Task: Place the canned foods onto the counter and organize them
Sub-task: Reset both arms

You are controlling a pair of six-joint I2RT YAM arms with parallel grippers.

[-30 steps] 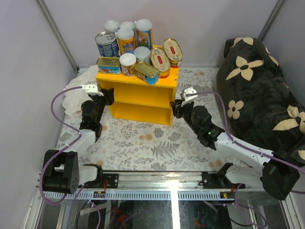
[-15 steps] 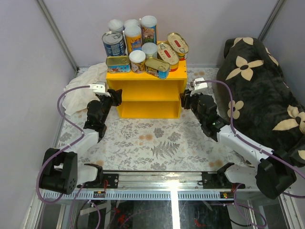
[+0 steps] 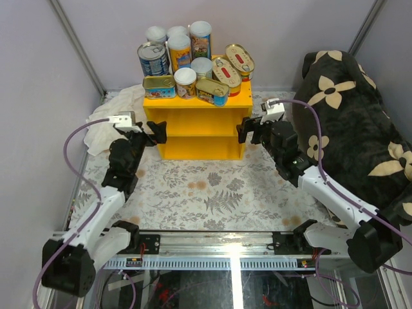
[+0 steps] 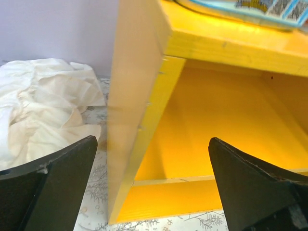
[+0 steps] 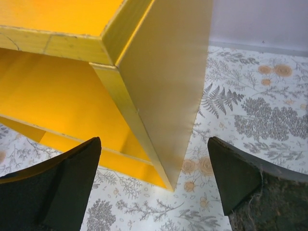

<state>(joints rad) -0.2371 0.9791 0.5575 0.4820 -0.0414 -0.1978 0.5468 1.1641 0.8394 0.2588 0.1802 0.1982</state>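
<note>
Yellow counter (image 3: pixel 193 108): left tool (image 3: pixel 156 133), right tool (image 3: pixel 244 131) wide astride its sides (rear cans (image 3: pixel 156 33) occluded).

Light: bright, even, from overhead | Glare: white streak on the front rail (image 3: pixel 239 250) | Shadows: soft, inside the counter (image 3: pixel 193 106) shelves | Focus: top view sharp; wrist views blur the near gripper fingers (image 4: pixel 57 187)

Left wrist view's top edge crops a tin (image 4: pixel 240 6), perhaps a fish tin
</note>
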